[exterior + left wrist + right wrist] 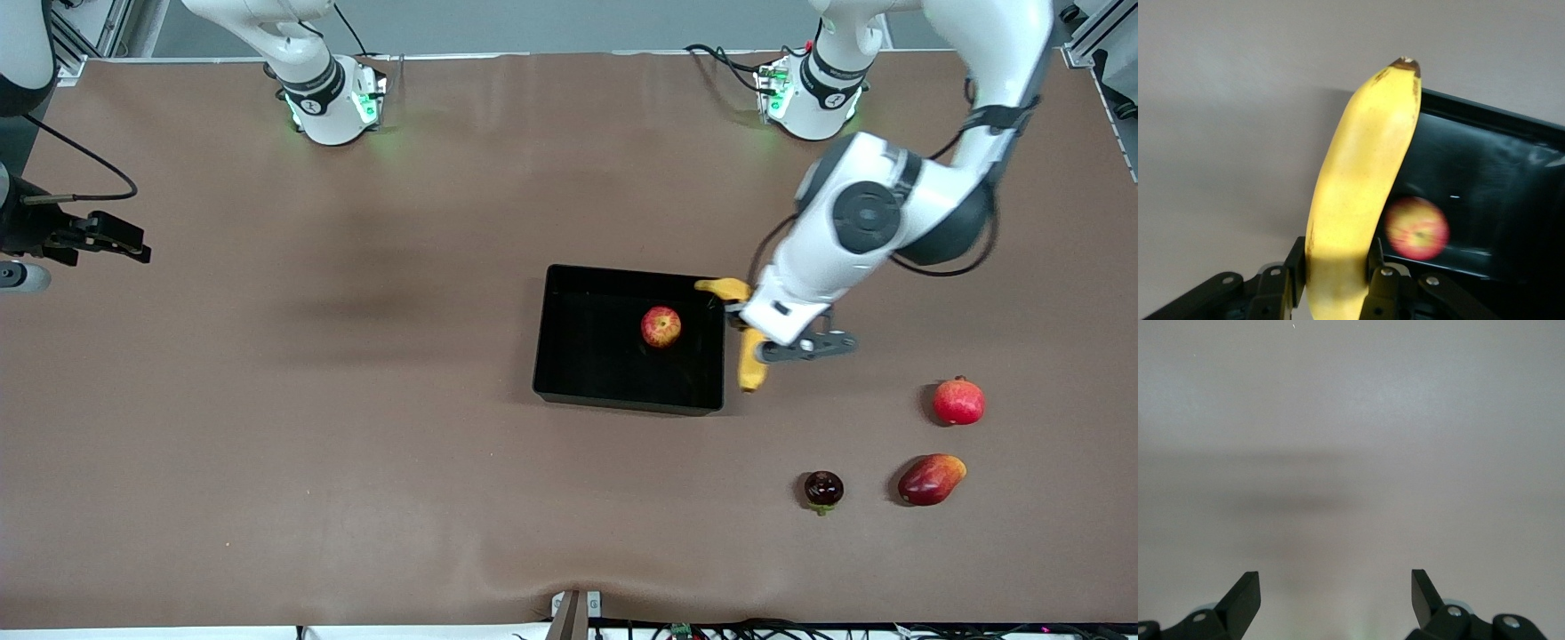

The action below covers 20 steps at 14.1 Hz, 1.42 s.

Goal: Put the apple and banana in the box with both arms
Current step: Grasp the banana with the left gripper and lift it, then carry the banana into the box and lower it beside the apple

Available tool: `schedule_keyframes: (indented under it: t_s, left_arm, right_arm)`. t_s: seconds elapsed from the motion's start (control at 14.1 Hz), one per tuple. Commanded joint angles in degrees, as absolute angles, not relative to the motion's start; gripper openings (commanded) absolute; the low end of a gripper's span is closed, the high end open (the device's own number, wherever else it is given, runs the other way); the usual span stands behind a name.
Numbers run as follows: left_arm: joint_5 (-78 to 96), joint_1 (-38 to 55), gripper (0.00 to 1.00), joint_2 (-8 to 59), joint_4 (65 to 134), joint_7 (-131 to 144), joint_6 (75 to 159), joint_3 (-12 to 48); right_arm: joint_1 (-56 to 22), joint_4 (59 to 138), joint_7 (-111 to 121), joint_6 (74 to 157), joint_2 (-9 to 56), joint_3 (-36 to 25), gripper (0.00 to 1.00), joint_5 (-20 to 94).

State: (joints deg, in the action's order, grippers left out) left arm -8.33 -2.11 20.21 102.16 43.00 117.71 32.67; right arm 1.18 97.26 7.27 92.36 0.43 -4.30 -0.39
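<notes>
The black box (542, 331) sits mid-table with the red-and-yellow apple (661, 326) lying inside it. My left gripper (756, 336) is shut on the yellow banana (752, 366), holding it over the box wall at the left arm's end of the box. In the left wrist view the fingers (1286, 277) clamp the banana (1365, 173). Its stem tip points away from the gripper, with the apple (1417, 228) and the box rim (1485, 115) beside it. My right gripper (120, 238) waits open and empty at the right arm's end of the table, over bare table in its wrist view (1336, 587).
Three other fruits lie toward the left arm's end, nearer the front camera than the box: a round red fruit with a crown tip (958, 402), a red-orange mango (931, 479) and a small dark fruit (823, 489).
</notes>
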Motion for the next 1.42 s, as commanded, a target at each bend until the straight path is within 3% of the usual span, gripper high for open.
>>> schedule_keyframes:
  t_s: [0.0, 0.43, 0.92, 1.35]
  left_arm:
    - [-8.7, 4.54, 0.0, 27.92, 93.63, 54.8, 116.28, 32.61]
    - [-15.46, 14.67, 0.0, 40.76, 82.45, 67.92, 117.16, 31.55]
    - [-21.08, 16.87, 0.0, 45.78, 82.35, 68.21, 117.51, 31.55]
    - [-23.73, 17.67, 0.0, 49.74, 82.35, 68.47, 125.49, 31.46]
  right_arm:
    - [1.76, 98.26, 7.91, 92.55, -1.23, -3.78, 1.0, 0.79]
    - [1.76, 97.39, 7.91, 93.25, -1.23, -3.78, 1.0, 1.84]
    - [1.76, 96.68, 7.74, 92.29, -1.32, -3.87, 1.0, 3.25]
    - [1.85, 96.68, 7.73, 92.37, -1.23, -3.87, 1.0, 3.25]
